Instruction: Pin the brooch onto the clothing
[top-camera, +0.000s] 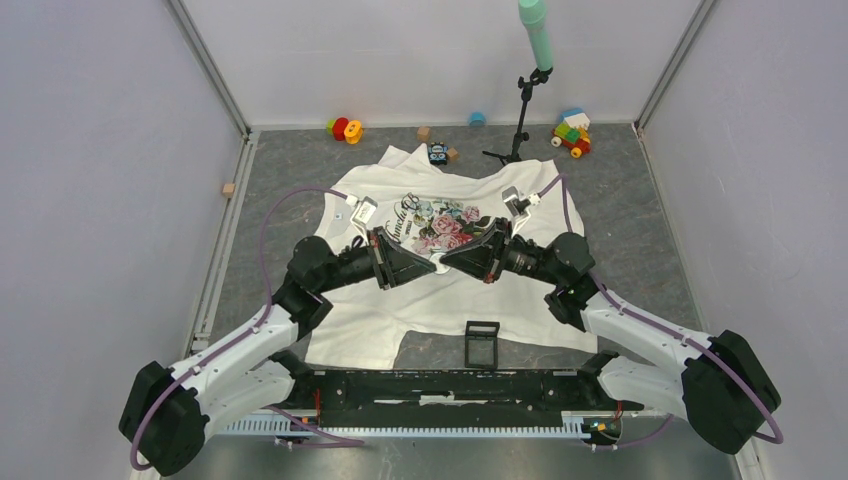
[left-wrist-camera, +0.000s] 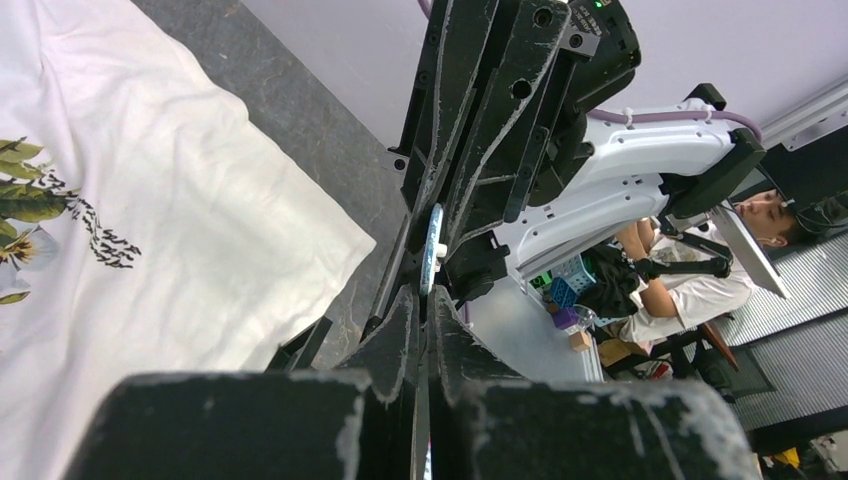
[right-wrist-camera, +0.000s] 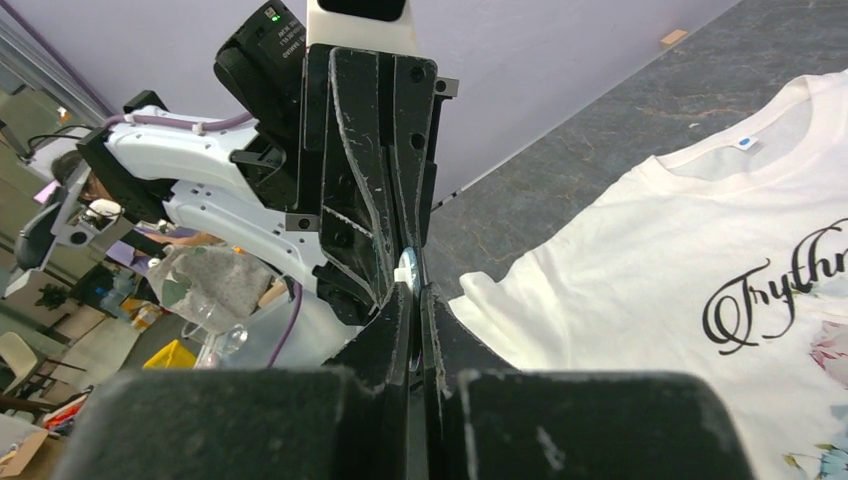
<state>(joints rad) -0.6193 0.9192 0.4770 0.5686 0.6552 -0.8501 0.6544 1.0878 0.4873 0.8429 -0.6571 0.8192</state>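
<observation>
The clothing (top-camera: 440, 300), a white T-shirt with a rose print and black script, lies flat on the grey table. Above its chest my two grippers meet tip to tip. The brooch (left-wrist-camera: 432, 250) shows edge-on as a thin bluish disc. My left gripper (left-wrist-camera: 425, 292) is shut on its near edge, and the right gripper's fingers (left-wrist-camera: 470, 150) clamp it from the far side. In the right wrist view the brooch (right-wrist-camera: 408, 270) sits at the tips of my shut right gripper (right-wrist-camera: 415, 290). From above, the brooch shows as a small pale disc between the left gripper (top-camera: 432, 263) and right gripper (top-camera: 447, 261).
A black square frame holder (top-camera: 482, 343) stands on the shirt's hem near the arm bases. At the back lie a black-and-blue toy (top-camera: 437, 153), coloured toys (top-camera: 345, 129) (top-camera: 571, 132) and a black stand (top-camera: 520, 120). A wooden block (top-camera: 229, 189) lies at the left wall.
</observation>
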